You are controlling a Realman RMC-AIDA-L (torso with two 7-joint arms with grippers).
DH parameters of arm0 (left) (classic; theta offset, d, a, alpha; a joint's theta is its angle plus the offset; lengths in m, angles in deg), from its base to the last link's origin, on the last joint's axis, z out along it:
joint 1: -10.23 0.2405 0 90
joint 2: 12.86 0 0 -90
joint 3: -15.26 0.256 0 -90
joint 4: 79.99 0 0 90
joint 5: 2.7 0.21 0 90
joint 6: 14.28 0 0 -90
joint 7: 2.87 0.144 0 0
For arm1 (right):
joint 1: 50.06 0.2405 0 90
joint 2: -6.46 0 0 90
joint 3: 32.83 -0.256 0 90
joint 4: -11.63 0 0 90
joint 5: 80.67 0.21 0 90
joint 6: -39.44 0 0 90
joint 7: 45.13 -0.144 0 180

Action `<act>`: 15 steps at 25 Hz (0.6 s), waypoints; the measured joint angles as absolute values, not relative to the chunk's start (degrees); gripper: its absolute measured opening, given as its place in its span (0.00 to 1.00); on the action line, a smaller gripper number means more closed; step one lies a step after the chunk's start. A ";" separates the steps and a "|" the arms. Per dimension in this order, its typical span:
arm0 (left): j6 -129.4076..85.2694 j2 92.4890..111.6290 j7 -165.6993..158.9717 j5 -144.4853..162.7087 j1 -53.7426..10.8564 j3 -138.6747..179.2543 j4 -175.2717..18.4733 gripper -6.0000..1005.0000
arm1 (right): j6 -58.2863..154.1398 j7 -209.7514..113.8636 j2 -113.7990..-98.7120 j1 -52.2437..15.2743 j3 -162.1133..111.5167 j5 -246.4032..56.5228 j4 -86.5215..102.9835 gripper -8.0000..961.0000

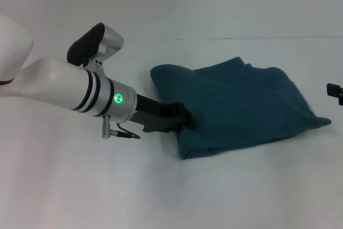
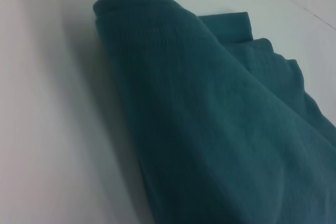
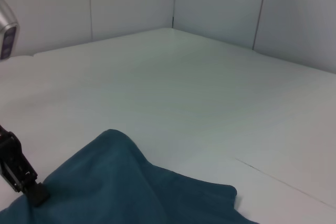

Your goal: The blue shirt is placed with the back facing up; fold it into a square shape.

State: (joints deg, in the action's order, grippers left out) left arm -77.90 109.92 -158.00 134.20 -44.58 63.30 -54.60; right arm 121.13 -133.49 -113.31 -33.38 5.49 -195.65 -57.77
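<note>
The blue shirt lies partly folded and bunched on the white table, right of centre. My left gripper reaches in from the left and is closing on the shirt's left edge, with fabric draped over its tips. The left wrist view is filled by a raised fold of the shirt. The right wrist view shows the shirt and the left gripper at its edge. My right gripper shows only as a black piece at the far right, apart from the shirt.
The white table spreads all around the shirt. A thin seam line runs across it at the back. White wall panels stand beyond the table.
</note>
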 joint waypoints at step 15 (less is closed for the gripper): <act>-76.55 106.91 -157.34 135.41 -43.32 65.85 -54.29 0.13 | 121.45 -132.50 -113.43 -33.24 5.05 -195.45 -58.02 0.80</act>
State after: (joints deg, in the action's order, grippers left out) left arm -76.55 106.91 -157.34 135.41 -43.32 65.85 -54.29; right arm 121.45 -132.50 -113.43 -33.24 5.05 -195.45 -58.02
